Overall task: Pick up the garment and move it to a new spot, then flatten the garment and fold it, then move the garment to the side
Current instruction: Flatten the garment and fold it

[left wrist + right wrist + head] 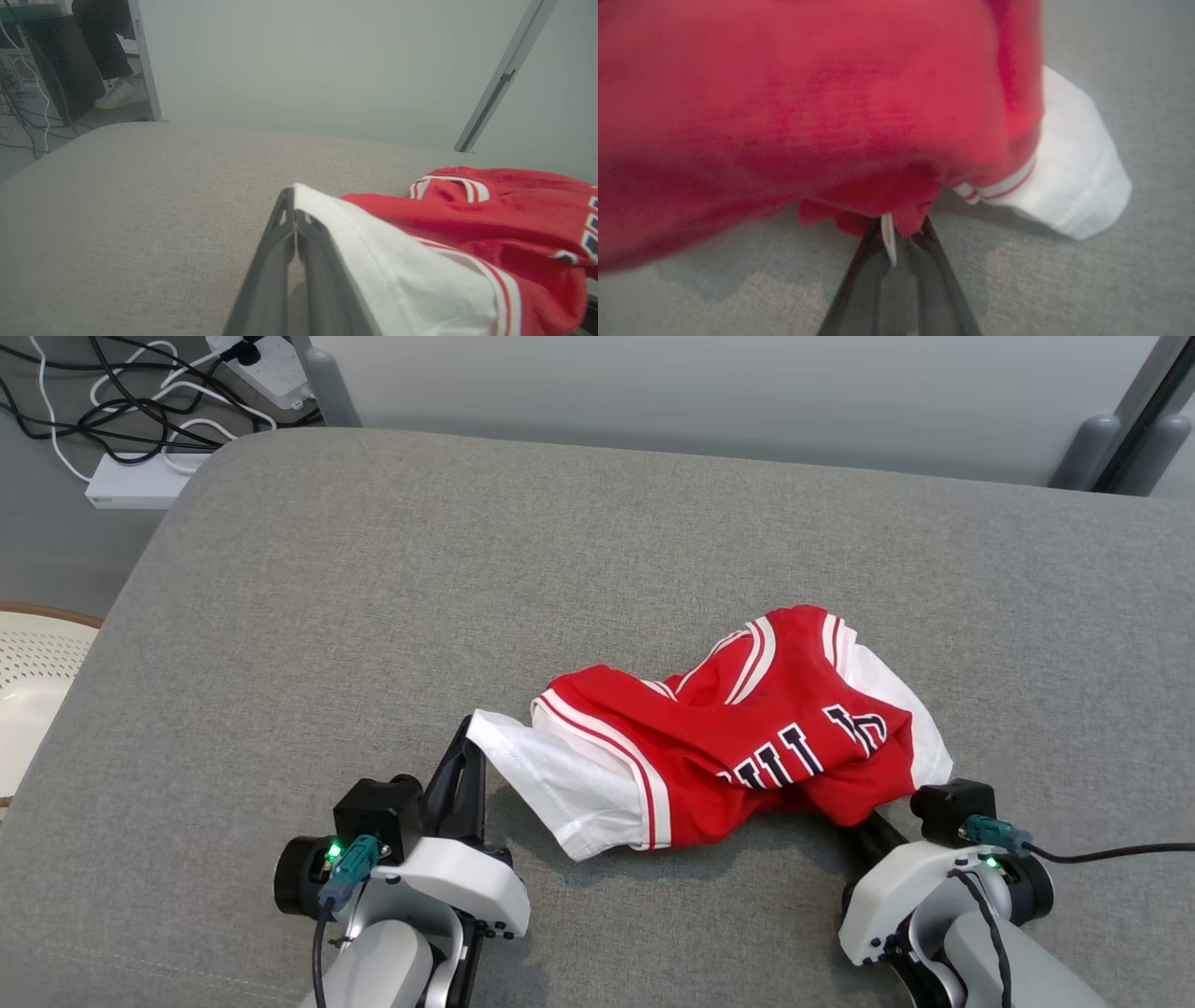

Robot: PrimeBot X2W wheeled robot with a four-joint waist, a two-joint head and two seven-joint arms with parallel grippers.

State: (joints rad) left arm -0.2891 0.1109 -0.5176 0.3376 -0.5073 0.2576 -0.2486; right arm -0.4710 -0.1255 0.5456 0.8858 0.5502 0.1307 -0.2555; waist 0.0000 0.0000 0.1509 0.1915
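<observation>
The shirt (747,737), clenched at opposite ends by left hand (293,205) and right hand (899,228); best lifted together, cloth taut between them.

The head view is bright and evenly lit from above, sharp across the grey surface (373,616), with no glare and only pale, soft-edged shadows under the shirt (747,737) and close around the two arms. The left wrist view is dimmer and hazy, its colours washed toward grey-green, with the nearest part of the picture at the bottom edge out of focus. The right wrist view is the poorest, the red cloth near the lens smeared and blurred, while the weave of the surface beneath it, crossed by a faint broad shadow, reads somewhat clearer.
</observation>
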